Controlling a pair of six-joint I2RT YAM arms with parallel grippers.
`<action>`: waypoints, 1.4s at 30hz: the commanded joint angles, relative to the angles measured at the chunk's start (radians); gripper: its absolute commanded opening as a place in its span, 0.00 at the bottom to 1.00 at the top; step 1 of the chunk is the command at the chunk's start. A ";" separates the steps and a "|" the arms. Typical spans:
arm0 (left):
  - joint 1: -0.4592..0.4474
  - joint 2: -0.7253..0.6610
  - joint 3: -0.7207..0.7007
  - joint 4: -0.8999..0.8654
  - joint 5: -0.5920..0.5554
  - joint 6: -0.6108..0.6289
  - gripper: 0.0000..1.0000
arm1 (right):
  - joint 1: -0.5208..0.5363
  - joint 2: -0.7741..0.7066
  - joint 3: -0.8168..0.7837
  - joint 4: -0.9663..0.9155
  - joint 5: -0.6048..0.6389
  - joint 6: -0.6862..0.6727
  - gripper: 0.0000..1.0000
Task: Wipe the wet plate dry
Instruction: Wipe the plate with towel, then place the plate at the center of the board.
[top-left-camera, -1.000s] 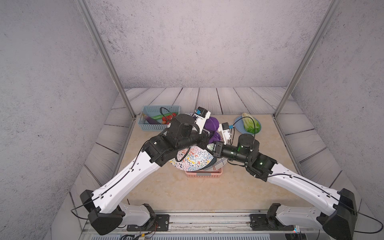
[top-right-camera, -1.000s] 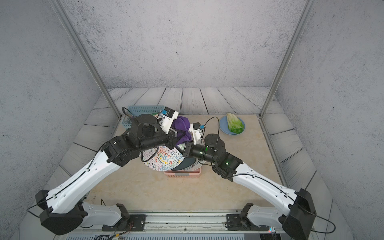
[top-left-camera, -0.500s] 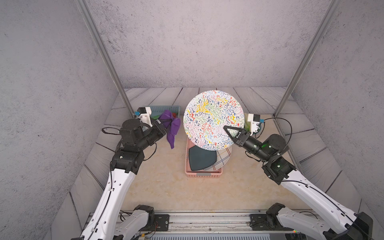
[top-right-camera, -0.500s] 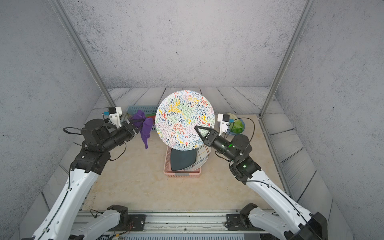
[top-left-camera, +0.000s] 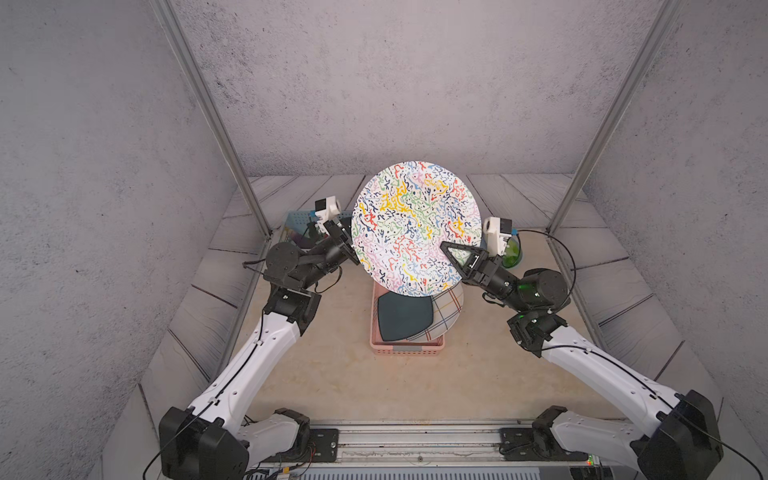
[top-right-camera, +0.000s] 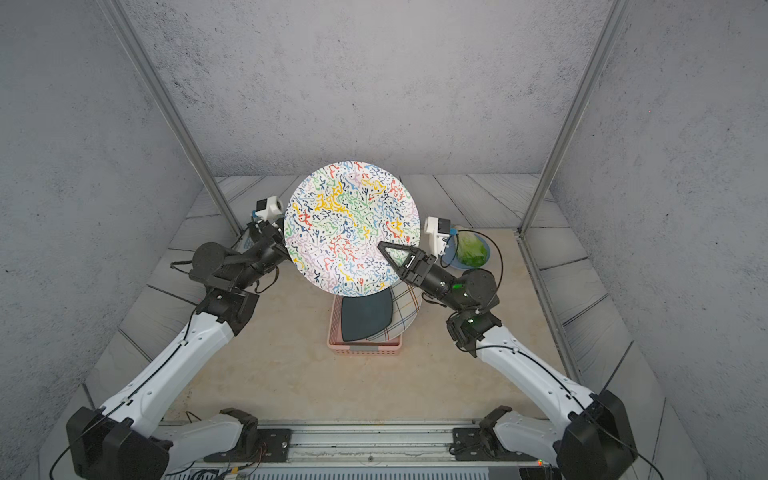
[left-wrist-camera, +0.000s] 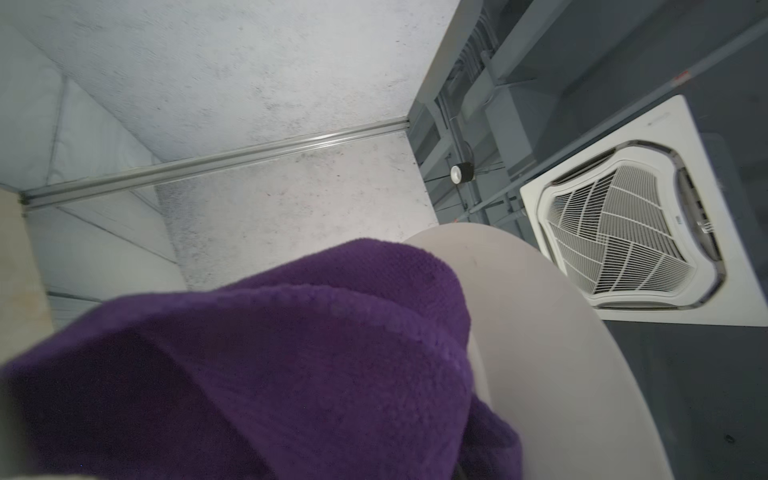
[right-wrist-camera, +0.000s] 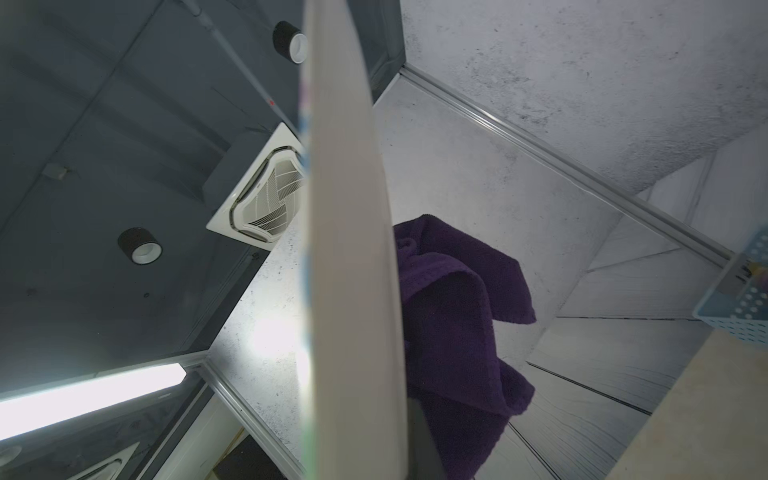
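The plate (top-left-camera: 411, 220) (top-right-camera: 349, 220), white with multicoloured squiggles, is held up on edge above the table, its patterned face towards both top views. My right gripper (top-left-camera: 446, 246) (top-right-camera: 384, 248) is shut on its right rim. In the right wrist view the plate (right-wrist-camera: 349, 249) shows edge-on. My left gripper (top-left-camera: 347, 245) (top-right-camera: 280, 241) sits at the plate's left edge, its tip hidden behind the plate. It is shut on a purple towel (left-wrist-camera: 291, 365) (right-wrist-camera: 453, 324), which lies against the plain underside of the plate (left-wrist-camera: 561, 353). The top views do not show the towel.
Below the raised plate, a pink basket (top-left-camera: 407, 347) holds a dark plate (top-left-camera: 401, 316) and a plaid plate (top-left-camera: 449, 307). A blue basket (top-left-camera: 297, 220) stands at the back left. A blue dish with lettuce (top-left-camera: 511, 249) sits behind my right wrist.
The plate has come up from low over the pink basket and now stands raised. My left gripper, out to the left with the towel half a second ago, has moved in behind the plate's left edge.
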 joint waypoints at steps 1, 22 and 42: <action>-0.163 -0.029 0.023 0.115 -0.089 0.021 0.00 | 0.006 0.035 0.057 0.133 0.032 0.037 0.00; -0.304 0.160 0.020 0.348 -0.182 0.050 0.00 | 0.023 -0.031 0.074 -0.123 0.181 -0.152 0.00; -0.155 -0.523 -0.070 -1.139 -0.659 1.091 0.00 | -0.299 -0.719 -0.234 -1.448 0.977 -0.560 0.00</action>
